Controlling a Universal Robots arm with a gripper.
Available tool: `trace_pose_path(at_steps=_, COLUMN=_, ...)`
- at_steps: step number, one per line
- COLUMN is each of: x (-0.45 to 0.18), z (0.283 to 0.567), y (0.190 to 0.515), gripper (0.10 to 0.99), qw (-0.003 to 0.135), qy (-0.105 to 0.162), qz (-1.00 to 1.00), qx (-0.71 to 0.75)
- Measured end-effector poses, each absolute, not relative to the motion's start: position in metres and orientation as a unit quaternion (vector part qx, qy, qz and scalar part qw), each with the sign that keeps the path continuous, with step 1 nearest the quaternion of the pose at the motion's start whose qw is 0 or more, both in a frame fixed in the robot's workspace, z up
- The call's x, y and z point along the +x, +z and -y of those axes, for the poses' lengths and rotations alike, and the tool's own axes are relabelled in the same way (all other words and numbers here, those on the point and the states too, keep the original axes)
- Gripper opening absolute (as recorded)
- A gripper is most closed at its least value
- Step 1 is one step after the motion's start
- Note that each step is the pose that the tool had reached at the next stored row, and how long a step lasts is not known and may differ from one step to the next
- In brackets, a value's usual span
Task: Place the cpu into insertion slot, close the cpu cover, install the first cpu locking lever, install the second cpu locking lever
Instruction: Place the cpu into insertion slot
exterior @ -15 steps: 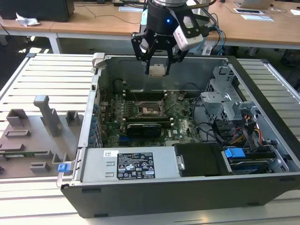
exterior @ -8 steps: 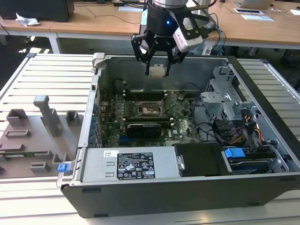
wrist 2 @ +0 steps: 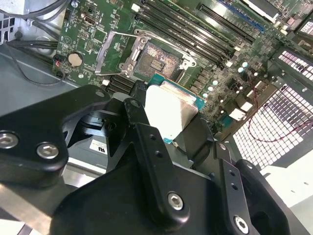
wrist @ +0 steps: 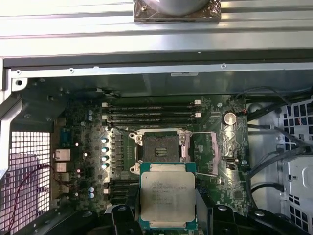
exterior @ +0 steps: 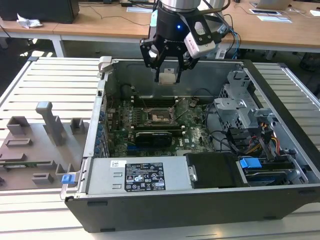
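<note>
Held cpu [wrist: 167,199]: thin flat square, metal lid up, green rim showing. It's pinched by two opposite edges in the pincer [exterior: 168,75], so the pincer is wide & clamped on the cpu. It hangs level in the air, well above the board [exterior: 195,132], touching nothing else.

Judged: light, stiff, no flex. Lid prob. smooth & slippery, underside contacts delicate. Edge grip looks like the right hold, w/ no pressure on the faces & no tilt.

Bare slot [wrist: 158,147] is apart from the cpu, at 6 o'clock of it in the exterior view. Open cover [wrist 2: 103,51] sits approx 3 o'clock of the slot there, memory slots [wrist: 151,110] at 12 o'clock. All inside the open case [exterior: 175,212] on the slatted tabletop [exterior: 50,80].
</note>
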State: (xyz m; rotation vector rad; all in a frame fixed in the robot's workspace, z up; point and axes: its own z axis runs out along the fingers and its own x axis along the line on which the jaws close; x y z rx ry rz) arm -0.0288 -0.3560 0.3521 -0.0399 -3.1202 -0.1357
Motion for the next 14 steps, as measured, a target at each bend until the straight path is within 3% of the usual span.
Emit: trace_pose_path(at_steps=14, x=-0.0288, z=0.356, y=0.344, gripper=0.541, qw=0.009, qy=-0.043, qz=0.999, qx=-0.013)
